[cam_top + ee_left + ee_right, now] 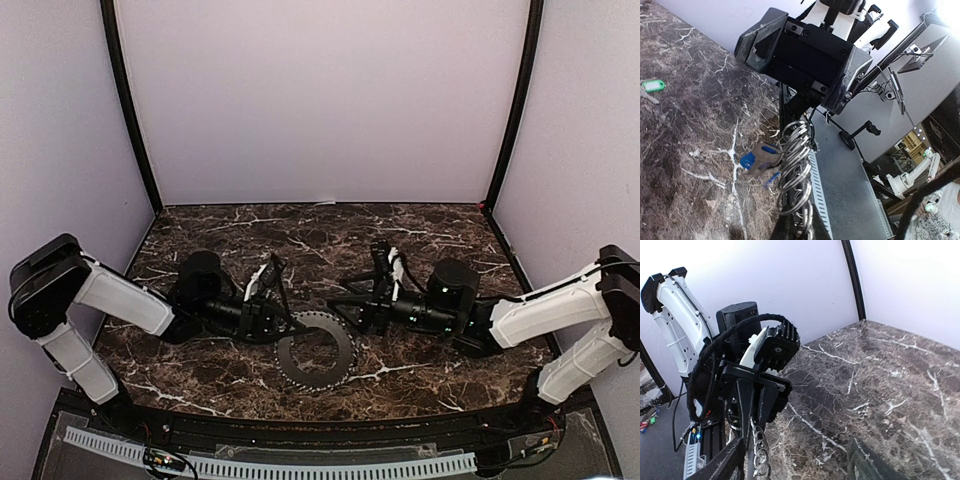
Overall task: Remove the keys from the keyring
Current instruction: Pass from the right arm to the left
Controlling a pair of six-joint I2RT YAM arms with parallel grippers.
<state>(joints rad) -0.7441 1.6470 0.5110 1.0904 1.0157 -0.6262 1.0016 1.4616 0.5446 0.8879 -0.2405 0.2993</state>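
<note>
The green key (652, 86) is seen freed; a blue key (757, 159) is left on split rings (795, 170); right gripper (800, 465) is spread, left gripper's (278, 305) state cannot be told.

We can read no text, label, brand, number or sign in any of the three views. The green key head (652, 85) and the blue key head (748, 160) show too small for us to tell whether either carries print.
</note>
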